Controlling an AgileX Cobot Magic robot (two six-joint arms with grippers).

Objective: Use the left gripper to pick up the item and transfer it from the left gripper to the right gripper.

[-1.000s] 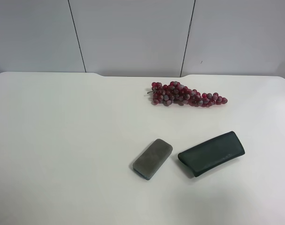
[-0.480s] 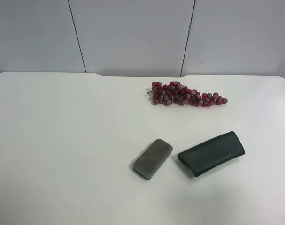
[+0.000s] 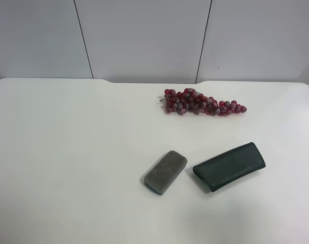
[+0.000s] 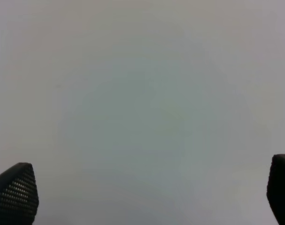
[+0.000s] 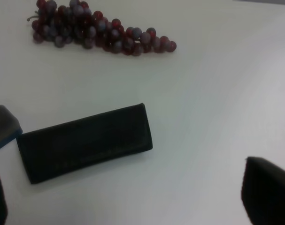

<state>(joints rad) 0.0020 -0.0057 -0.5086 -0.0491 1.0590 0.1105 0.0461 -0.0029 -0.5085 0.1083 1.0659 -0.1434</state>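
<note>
On the white table, left to right: a grey block, then the green case just beside it — lying flat, nothing touching it. Grapes sit farther back. Both hands are spread wide — left hand, right hand.

White table before grey panelled wall
</note>
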